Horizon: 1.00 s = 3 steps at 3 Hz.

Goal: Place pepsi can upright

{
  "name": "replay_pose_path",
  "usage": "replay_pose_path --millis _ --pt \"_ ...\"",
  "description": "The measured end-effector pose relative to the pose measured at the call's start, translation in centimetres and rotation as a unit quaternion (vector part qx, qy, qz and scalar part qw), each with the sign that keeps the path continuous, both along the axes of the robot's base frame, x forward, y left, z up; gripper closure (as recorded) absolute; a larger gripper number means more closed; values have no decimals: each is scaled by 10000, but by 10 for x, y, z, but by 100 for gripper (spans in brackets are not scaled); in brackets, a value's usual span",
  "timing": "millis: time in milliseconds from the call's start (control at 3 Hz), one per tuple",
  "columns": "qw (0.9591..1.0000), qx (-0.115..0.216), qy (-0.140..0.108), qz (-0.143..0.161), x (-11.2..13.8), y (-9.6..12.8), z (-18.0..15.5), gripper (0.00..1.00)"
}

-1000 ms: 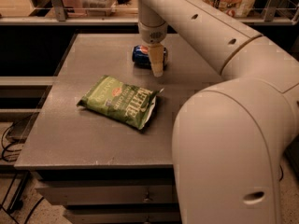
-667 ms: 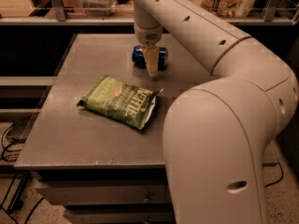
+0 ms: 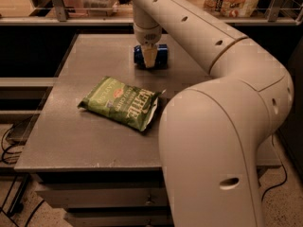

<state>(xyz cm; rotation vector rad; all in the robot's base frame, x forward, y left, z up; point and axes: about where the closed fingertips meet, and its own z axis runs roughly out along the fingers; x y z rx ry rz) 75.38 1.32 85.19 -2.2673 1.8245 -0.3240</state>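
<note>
Watching remotely, I see my beige gripper (image 3: 150, 57) has shifted from beside the small dark blue metal pepsi can (image 3: 162, 55) to over its middle, the can lying sideways on the far grey surface (image 3: 71, 141); clamped or not I cannot tell, so grasping seems underway.

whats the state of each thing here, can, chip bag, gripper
can: lying on its side on the table, not yet upright
chip bag: lying flat, apart from the can
gripper: low at the can, across its middle
</note>
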Motion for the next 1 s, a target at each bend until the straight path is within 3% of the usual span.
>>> replay_pose_path --millis 333,667,1000 --pt "9998 153 -99 0 -4 -1 15 87" --pt "9975 658 -181 185 -15 -5 40 100" --pt "9867 1522 -233 518 -33 -10 64 100"
